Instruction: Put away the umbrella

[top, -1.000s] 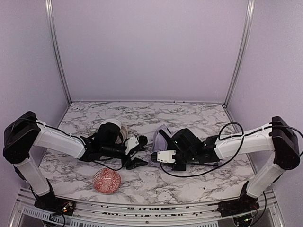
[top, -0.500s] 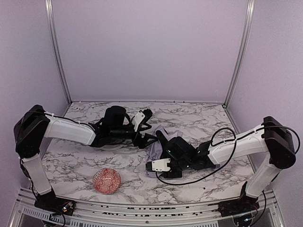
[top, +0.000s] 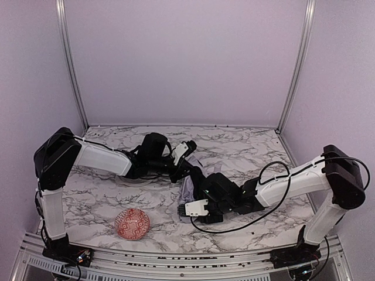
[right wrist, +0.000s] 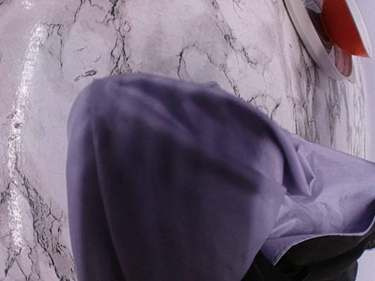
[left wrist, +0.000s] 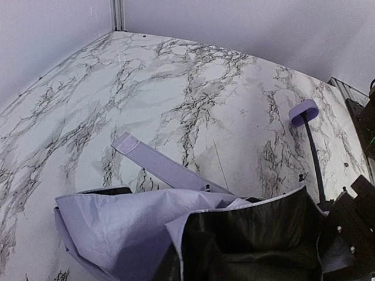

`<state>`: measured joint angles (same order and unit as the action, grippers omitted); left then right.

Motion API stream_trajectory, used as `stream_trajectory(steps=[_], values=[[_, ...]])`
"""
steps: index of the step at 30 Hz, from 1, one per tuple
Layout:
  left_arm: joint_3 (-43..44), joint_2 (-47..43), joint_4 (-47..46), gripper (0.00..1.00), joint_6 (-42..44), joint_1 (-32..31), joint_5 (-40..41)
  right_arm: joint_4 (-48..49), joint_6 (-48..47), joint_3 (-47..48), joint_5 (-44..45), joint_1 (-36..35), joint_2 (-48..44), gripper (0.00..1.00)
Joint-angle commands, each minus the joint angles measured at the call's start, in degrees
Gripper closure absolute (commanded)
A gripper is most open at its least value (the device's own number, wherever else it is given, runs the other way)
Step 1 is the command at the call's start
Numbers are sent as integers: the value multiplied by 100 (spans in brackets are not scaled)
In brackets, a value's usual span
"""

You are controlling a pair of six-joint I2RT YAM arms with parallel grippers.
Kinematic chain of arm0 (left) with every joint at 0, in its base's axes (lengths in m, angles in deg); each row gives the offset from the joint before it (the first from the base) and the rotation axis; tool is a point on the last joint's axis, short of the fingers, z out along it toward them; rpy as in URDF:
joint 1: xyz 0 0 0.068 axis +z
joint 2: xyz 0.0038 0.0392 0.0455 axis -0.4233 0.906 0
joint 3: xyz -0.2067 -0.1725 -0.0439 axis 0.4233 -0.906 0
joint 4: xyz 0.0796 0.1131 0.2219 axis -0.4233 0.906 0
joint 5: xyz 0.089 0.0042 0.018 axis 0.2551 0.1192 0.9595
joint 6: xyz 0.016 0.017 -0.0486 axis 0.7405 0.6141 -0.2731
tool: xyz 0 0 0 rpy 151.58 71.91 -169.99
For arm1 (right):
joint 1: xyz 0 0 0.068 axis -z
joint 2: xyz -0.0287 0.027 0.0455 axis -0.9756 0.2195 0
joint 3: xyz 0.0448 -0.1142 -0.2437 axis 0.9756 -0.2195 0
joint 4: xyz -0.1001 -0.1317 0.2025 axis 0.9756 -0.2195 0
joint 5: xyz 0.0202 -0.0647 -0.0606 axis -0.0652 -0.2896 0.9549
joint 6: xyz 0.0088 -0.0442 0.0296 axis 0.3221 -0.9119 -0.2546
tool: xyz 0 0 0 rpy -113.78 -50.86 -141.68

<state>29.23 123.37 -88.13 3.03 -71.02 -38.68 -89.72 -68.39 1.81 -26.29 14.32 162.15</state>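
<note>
One tabletop (top: 263,146) carries the umbrella (top: 190,186), crumpled midway between its side edges. The left pincer (top: 185,170) and right pincer (top: 203,188) crowd it, I judge to gather fabric; cloth hides their grip. Its knob handle (left wrist: 303,111) lies free.

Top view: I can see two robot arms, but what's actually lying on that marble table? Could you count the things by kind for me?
umbrella: 1
red patterned bowl: 1
pale round dish: 1
Total: at least 3
</note>
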Motion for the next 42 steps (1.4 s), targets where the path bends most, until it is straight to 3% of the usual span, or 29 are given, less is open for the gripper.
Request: stream_trajectory(steps=[1,5,10,15,18,24,27,30,37,42], values=[[333,-48,88,100,76,-152,-230,-21,-65,-71,-76,-74,161,50],[1138,289,741,100,-107,-277,581,-62,-173,-34,-132,-72,208,52],[2613,997,2087,100,113,-557,2179,-125,-323,21,-240,-160,309,53],[3561,1752,2695,100,14,-590,2503,-138,-359,74,-195,-217,392,50],[3873,2173,3080,100,-12,-597,2734,-138,-316,94,-170,-221,327,42],[3672,2489,3327,100,-126,-605,2807,27,-138,112,-326,-221,-165,22],[3521,2428,3318,100,-146,-606,2804,192,20,155,-507,-223,-514,1],[3443,2332,3303,100,-153,-606,2818,376,184,105,-896,-158,-1025,0],[3417,2144,3194,100,-217,-606,2753,1418,1306,-624,-3005,831,-2414,0],[3214,1736,2920,100,-403,-590,2509,2842,2779,-1371,-3044,1777,-2821,0]])
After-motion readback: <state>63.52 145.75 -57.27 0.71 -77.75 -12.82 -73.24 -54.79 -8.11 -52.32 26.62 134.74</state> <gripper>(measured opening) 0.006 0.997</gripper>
